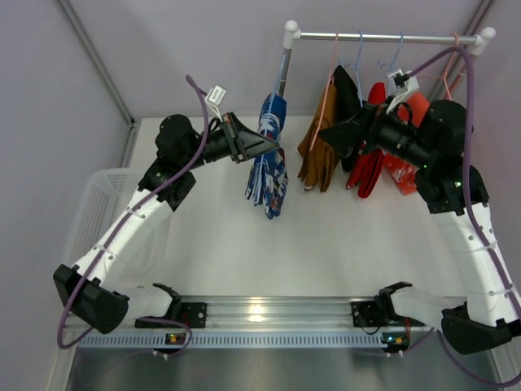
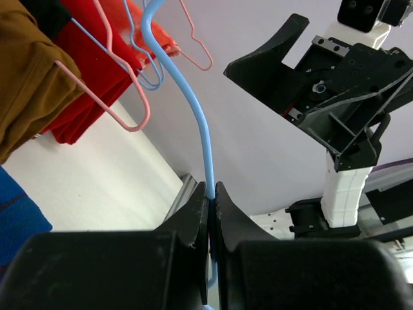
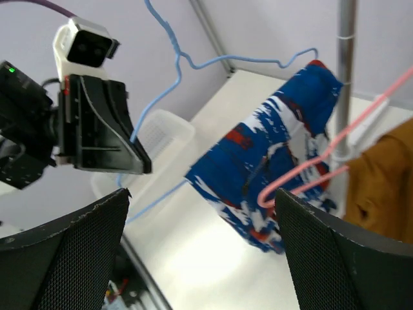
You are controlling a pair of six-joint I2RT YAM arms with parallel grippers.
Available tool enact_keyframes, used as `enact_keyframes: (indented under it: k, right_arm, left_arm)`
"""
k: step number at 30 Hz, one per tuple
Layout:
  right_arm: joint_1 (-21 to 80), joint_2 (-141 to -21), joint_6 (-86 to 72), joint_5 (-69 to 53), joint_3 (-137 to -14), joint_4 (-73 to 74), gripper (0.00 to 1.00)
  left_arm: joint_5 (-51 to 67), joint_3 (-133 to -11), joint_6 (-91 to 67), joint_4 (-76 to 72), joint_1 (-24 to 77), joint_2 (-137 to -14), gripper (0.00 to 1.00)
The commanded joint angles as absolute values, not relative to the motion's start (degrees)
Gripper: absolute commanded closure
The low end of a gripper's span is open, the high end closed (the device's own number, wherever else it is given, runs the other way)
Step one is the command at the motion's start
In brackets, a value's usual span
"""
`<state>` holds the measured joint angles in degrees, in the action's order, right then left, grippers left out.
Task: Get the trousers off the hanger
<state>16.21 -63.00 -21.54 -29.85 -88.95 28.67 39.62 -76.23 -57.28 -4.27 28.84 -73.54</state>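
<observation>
My left gripper (image 1: 275, 147) is shut on a light blue wire hanger (image 2: 205, 139) and holds it off the rail, left of the rack. The blue trousers with white and red pattern (image 1: 269, 167) hang folded over that hanger; they also show in the right wrist view (image 3: 277, 155). My right gripper (image 1: 330, 134) is open and empty, pointing left at them from beside the tan-brown trousers (image 1: 317, 151). Black trousers (image 1: 348, 98) and red trousers (image 1: 370, 159) hang on the rail (image 1: 391, 37). In the left wrist view my left gripper (image 2: 211, 188) pinches the wire.
An orange-red garment (image 1: 413, 167) hangs at the rail's right end behind my right arm. The rack's left pole (image 1: 282, 69) stands just behind the blue trousers. A white basket (image 1: 98, 212) sits at the table's left edge. Pink and light blue hangers (image 3: 310, 174) hold the other clothes.
</observation>
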Motion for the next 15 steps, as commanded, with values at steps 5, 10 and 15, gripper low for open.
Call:
enact_keyframes:
  k: [5,10,15]
  right_arm:
    - [23.9,-71.43,-44.54,-30.93,-90.34,13.72,0.09]
    - [29.34,-76.81,-53.86,-31.2,-94.04,8.44,0.1]
    - [34.18,-82.17,-57.91,-30.32,-98.79,5.55,0.09]
  left_arm:
    - [36.47,-77.25,-48.08,-11.96,29.09,-64.43,1.0]
    - [36.91,-76.99,-44.92,-10.29,29.27,-62.32,1.0]
    - [36.39,-76.55,-42.54,-8.79,29.71,-60.74,1.0]
